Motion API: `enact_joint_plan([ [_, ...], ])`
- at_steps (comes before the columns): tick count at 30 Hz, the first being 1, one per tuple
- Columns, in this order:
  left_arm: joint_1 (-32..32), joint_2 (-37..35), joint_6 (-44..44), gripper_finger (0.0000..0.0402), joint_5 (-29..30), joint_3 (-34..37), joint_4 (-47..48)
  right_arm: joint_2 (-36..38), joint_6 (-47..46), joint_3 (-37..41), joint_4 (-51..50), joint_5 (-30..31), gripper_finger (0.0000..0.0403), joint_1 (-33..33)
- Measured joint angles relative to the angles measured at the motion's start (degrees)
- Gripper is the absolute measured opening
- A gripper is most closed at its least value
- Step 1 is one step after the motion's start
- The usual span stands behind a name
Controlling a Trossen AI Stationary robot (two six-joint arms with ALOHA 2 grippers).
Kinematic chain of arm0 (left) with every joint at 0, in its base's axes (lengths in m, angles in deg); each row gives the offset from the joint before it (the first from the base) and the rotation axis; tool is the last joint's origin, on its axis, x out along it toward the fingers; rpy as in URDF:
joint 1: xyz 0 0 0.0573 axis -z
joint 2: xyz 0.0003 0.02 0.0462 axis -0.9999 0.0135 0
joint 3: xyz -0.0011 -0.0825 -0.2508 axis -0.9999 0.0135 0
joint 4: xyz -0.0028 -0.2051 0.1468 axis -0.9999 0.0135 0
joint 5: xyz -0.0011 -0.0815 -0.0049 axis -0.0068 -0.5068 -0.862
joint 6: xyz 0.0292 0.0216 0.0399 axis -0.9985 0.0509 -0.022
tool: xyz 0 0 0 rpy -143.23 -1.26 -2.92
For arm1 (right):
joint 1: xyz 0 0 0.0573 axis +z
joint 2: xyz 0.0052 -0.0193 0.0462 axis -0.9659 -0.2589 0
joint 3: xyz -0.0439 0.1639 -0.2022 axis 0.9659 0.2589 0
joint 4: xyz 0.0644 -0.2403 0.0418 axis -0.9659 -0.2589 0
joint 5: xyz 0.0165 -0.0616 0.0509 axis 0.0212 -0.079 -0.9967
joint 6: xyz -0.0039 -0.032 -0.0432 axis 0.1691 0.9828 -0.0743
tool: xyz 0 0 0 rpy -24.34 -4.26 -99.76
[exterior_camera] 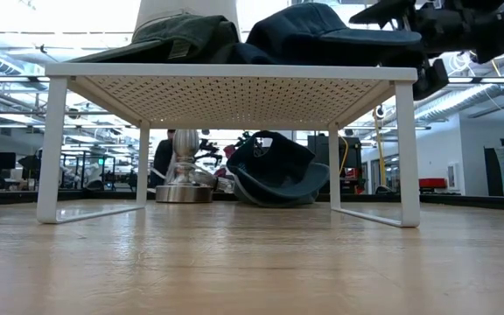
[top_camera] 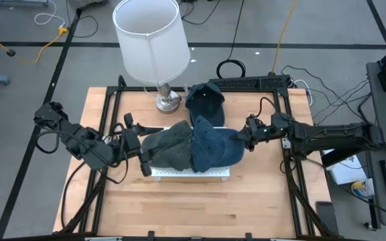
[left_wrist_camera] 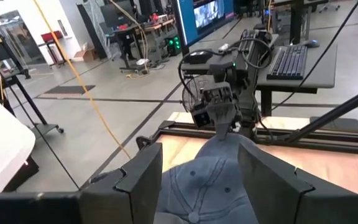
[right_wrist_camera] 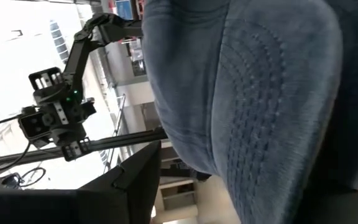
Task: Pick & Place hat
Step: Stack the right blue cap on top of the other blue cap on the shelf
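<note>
On white rack (top_camera: 190,173), blue hat (top_camera: 214,146), green hat (top_camera: 171,145)

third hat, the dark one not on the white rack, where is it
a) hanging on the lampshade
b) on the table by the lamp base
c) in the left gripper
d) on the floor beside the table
b: the third hat lies on the wooden table right beside the lamp base, behind the white rack that carries the other two hats.
</note>
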State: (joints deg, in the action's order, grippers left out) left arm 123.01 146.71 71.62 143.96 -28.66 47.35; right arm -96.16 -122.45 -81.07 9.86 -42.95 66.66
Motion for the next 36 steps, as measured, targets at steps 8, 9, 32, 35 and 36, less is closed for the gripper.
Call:
enact_joint_plan([
  [8, 0.0, 0.0, 0.4, 0.0214, -0.92, 0.0, 0.08, 6.08, 1.13, 0.02, -7.59, 0.02, 0.0208, 0.0],
  [9, 0.0, -0.02, 0.45, 0.0214, -0.92, 0.0, 0.05, 6.89, 1.36, 0.02, -9.27, 0.02, 0.0208, 0.0],
  [32, 0.0, -0.02, 1.23, 0.0214, -0.98, 0.02, -0.05, 21.07, 7.53, 0.02, -26.85, 3.44, 0.0208, -3.24],
  [35, 0.0, -0.01, 1.9, 0.0214, -1.01, 0.01, -0.05, 18.84, 8.72, 0.02, -28.43, 3.42, 0.0208, -3.34],
  [36, 0.0, -0.02, 2.21, 0.0214, -1.01, 0.0, -0.05, 18.06, 8.98, 0.02, -28.14, 3.41, 0.0208, -3.32],
])
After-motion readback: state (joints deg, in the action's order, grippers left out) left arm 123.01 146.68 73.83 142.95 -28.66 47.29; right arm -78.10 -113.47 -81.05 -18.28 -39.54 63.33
